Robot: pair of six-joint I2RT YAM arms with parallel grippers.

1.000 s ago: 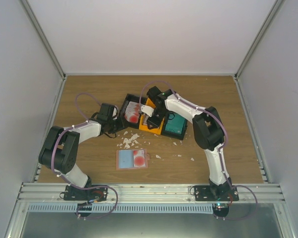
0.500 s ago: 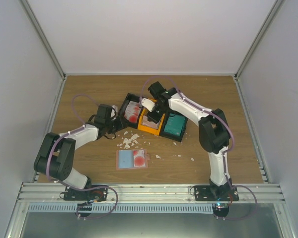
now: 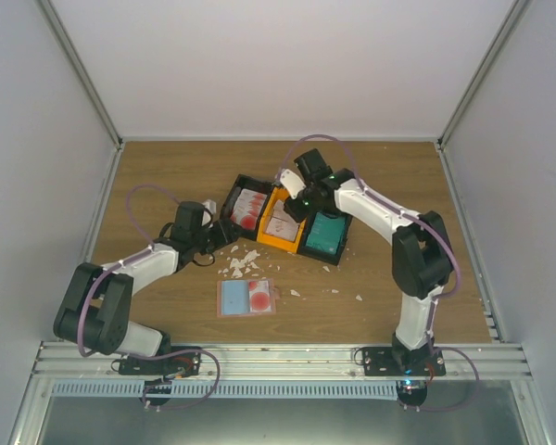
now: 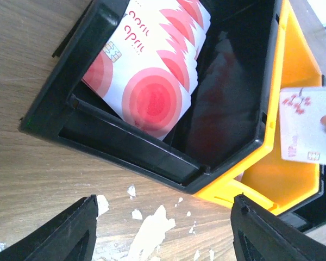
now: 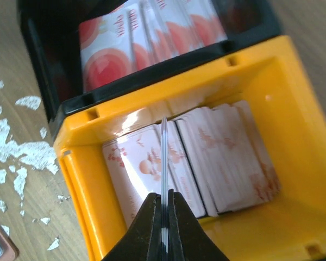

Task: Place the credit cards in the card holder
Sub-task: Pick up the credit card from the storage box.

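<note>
**A:** What changed?

**B:** The right fingers (image 5: 164, 202) have come up off the orange middle compartment of the black-and-orange 3-compartment plastic tray (image 5: 293, 125). They carry 1 thin white card with pink print (image 5: 164, 157). 1 s ago the card was down at the stack. Now it's lifted toward 12 o'clock, above the stack.

**A:** Meaning for the task?

**B:** Pick looks done, I'd say the carry is next. The flat salmon-pink folding card holder (image 3: 246, 314) lies on the wooden bench (image 3: 167, 176) at 6 o'clock from the tray, well apart. 2 cards show on it, 1 light blue and 1 red-print.

**A:** Grip?

**B:** Right fingers are clamped on the card's top edge, with the card edge-on in the wrist view. Left fingers (image 4: 163, 199) are apart, holding nothing.

**A:** Pose?

**B:** Right arm reaches long, elbow swung out to 3 o'clock, wrist pointing down over the tray. Left arm is low, with its forearm running toward 1 o'clock. Its fingers sit at the tray's 9 o'clock side, by the black compartment's red-circle cards (image 4: 152, 87), near the white paper scraps (image 3: 241, 263).
</note>
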